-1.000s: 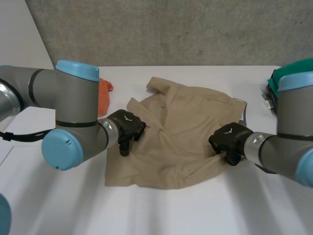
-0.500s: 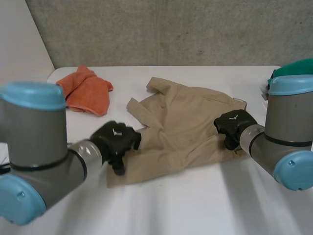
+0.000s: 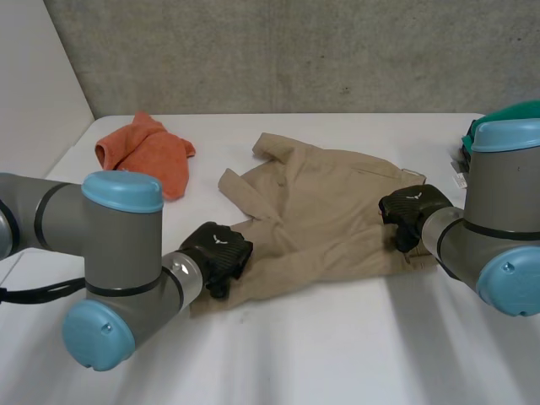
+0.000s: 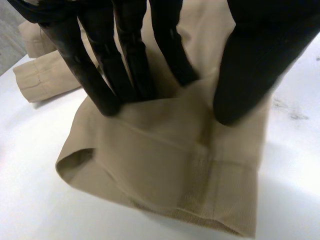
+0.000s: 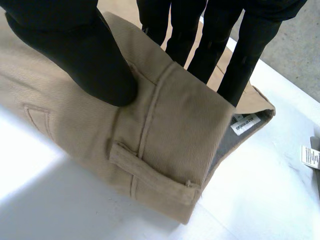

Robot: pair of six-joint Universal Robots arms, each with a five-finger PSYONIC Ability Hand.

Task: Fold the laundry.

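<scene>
Beige trousers [image 3: 329,219] lie crumpled in the middle of the white table [image 3: 337,354]. My left hand [image 3: 218,253] is at their near left corner; in the left wrist view a raised fold of the hem end [image 4: 165,165] sits pinched between the fingers [image 4: 125,65] and the thumb. At the trousers' right edge is my right hand [image 3: 411,211]. Its thumb [image 5: 75,50] presses on top of the waistband [image 5: 165,145] by a belt loop, with the fingers down the far side of that fold. A white label [image 5: 245,124] shows inside the waistband.
An orange cloth [image 3: 148,152] lies bunched at the back left. A green thing [image 3: 506,122] with paper tags [image 5: 311,156] stands at the table's right edge. A grey wall runs behind the table.
My right hand has drawn the trousers' right edge away from the front. The left hand has shifted to the near left corner and its fingers have closed on the cloth.
</scene>
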